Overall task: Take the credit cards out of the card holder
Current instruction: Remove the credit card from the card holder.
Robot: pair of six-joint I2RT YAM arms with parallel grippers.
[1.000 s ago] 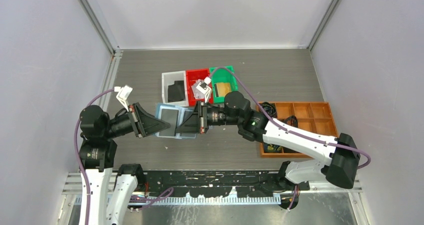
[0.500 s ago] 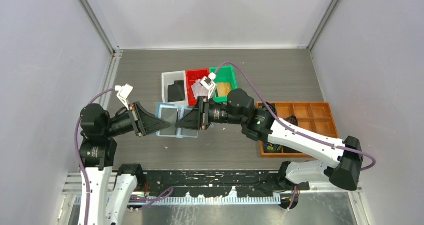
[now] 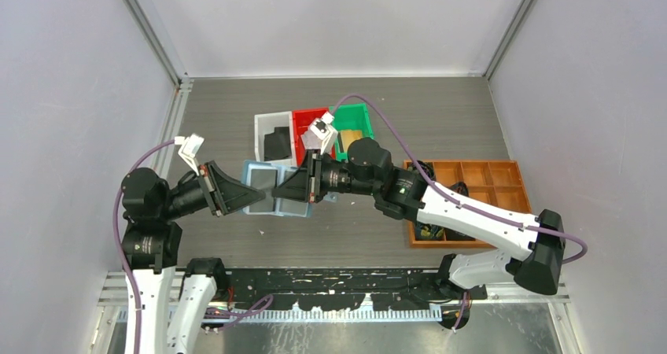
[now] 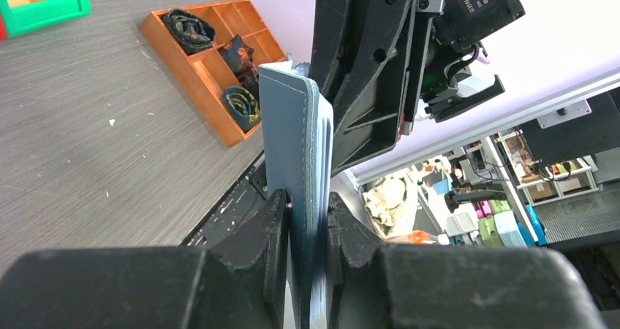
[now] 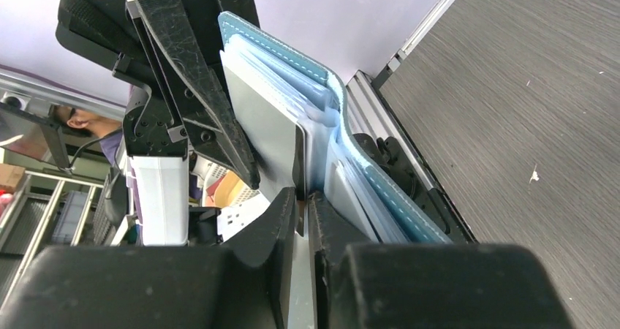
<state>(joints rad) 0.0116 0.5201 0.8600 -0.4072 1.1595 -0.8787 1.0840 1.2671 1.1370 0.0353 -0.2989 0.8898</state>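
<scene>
The blue card holder [image 3: 258, 204] hangs open above the table between both arms. My left gripper [image 3: 238, 194] is shut on its left half; in the left wrist view the fingers [image 4: 270, 219] pinch the dark blue cover [image 4: 292, 131] edge-on. From the right, my right gripper [image 3: 283, 192] is shut on a silver-grey credit card [image 5: 263, 131] that sticks out of the light blue slots [image 5: 343, 146]. A black card [image 3: 275, 143] lies in the white bin. A gold card [image 3: 350, 139] lies in the green bin.
White bin [image 3: 267, 120], red bin [image 3: 303, 118] and green bin [image 3: 355, 112] stand in a row behind the grippers. An orange compartment tray [image 3: 472, 185] with coiled cables sits at the right, under the right forearm. Grey walls close in the table.
My right gripper opened briefly, slid a little left toward the holder and closed on the silver-grey card. The left gripper kept its hold and stayed at about the same height.
</scene>
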